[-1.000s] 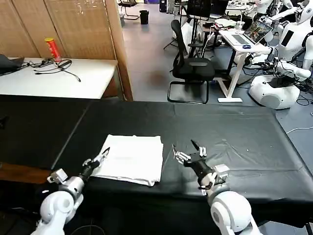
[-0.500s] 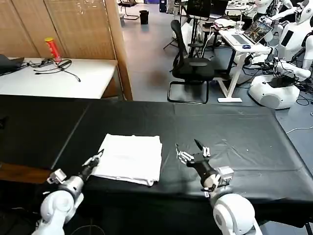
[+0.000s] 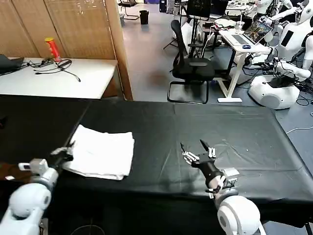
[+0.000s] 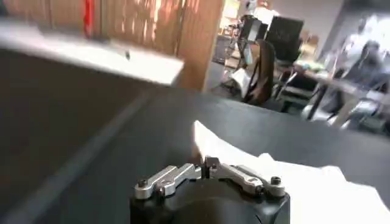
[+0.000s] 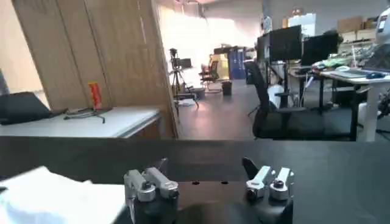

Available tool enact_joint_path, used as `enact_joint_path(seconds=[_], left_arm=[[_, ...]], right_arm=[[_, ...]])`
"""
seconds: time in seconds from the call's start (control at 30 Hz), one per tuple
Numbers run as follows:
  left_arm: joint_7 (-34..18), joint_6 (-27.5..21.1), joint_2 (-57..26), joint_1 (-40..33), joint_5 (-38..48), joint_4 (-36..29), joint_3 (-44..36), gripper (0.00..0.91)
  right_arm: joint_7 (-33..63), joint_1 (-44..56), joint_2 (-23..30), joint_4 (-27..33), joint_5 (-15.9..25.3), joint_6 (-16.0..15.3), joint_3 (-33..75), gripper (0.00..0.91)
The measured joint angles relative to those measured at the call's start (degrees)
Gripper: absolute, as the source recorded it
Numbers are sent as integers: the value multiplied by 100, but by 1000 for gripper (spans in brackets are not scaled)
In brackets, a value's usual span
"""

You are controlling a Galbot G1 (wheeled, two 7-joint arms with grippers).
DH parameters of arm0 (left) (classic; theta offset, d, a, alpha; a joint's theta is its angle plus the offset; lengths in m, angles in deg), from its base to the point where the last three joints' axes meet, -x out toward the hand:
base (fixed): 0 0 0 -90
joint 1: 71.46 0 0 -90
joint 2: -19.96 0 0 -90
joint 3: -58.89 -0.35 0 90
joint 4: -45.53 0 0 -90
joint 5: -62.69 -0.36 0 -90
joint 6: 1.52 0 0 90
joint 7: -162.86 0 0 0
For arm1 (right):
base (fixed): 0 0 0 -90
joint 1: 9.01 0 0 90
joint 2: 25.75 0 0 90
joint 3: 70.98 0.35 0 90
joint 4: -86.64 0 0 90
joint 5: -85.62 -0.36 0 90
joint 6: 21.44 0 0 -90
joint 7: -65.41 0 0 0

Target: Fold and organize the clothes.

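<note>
T-shirt (image 3: 101,152), folded, lay on the bench's (image 3: 195,127) left part, its left edge pinched in the left tool (image 3: 66,152); the right tool (image 3: 198,150), spread, stood well apart.

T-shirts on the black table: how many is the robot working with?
1. A folded white T-shirt lies on the left part of the black table, its left edge pinched in the left gripper. Another layer tucked inside the fold would be hidden.
</note>
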Motion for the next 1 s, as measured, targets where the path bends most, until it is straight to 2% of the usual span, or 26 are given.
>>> enact_joint_path(seconds=[0.23, 0.43, 0.67, 0.8, 0.87, 0.9, 0.93, 1.0], left_arm=[[72, 240, -1003, 108, -839, -175, 568, 0], [-63, 82, -1052, 279, -1276, -711, 588, 0], [-404, -184, -271, 409, -883, -1406, -381, 0], [-647, -228, 253, 253, -411, -1500, -1118, 0], [-641, -174, 550, 99, -470, -1473, -1493, 0], [-632, -143, 701, 30, -535, -1429, -1645, 322], [-606, -113, 856, -14, -588, -1374, -1801, 878], [-480, -79, 1097, -33, -744, -1286, -2052, 878]], right_arm=[[8, -54, 50, 62, 5, 10, -77, 878], [5, -33, 89, 129, 51, 26, -133, 878], [-1, 66, 83, 118, 102, 26, -136, 878], [-5, 70, 117, 195, -9, -16, -173, 878], [-8, 69, 123, 216, -111, -91, -208, 878], [-7, 69, 120, 216, -170, -132, -230, 878], [0, 67, 107, 208, -249, -198, -251, 878], [13, 69, 65, 173, -425, -323, -282, 878]])
